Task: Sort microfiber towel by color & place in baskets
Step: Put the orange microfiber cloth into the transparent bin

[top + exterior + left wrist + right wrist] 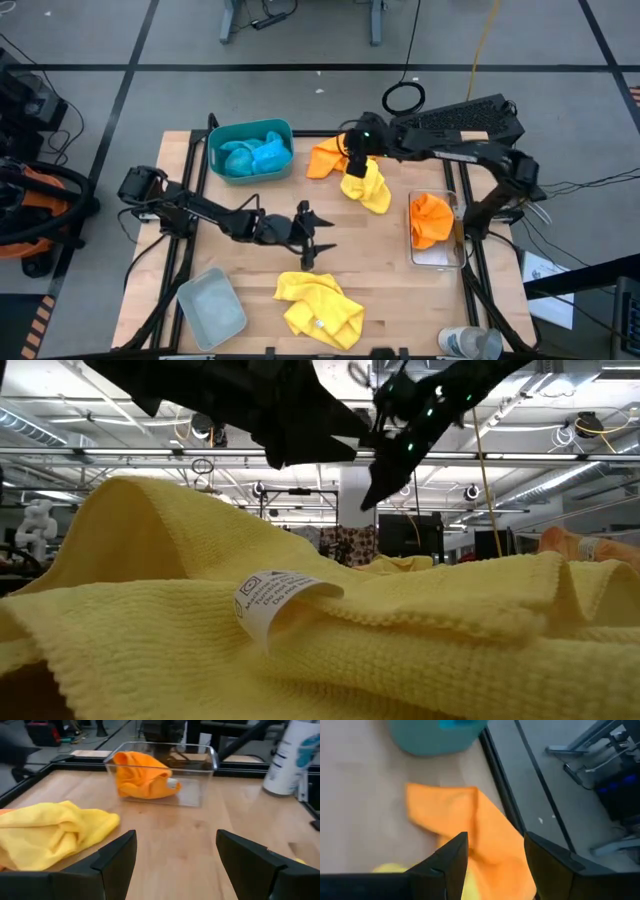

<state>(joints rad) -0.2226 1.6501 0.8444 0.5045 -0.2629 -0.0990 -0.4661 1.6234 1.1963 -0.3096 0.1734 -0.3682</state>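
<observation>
Your left end effector (312, 236) hovers near the middle of the worktop (400, 290), its fingers (112, 860) spread wide with nothing between them. Going from the left edge: you have the pale grey basket (211, 307) at the near left corner, with no towel in it, and the teal basket (250, 151) at the far edge, left of centre, with the blue towels (254, 155) bunched inside. One yellow towel (319, 305) lies crumpled by the near edge, about midway along it; in the low view it fills the foreground with its white label (268, 600) showing.

Your right end effector (356, 166) sits toward the far edge, right of the teal basket, over the loose orange towel (326, 158) and the second yellow towel (370, 187), which lie touching each other. Its fingers (445, 865) stand partly open above the orange cloth, with nothing between them.

Further right, the clear basket (436, 250) stands by the right edge with another orange towel (430, 218) in it. A white canister stands at the near right corner.
</observation>
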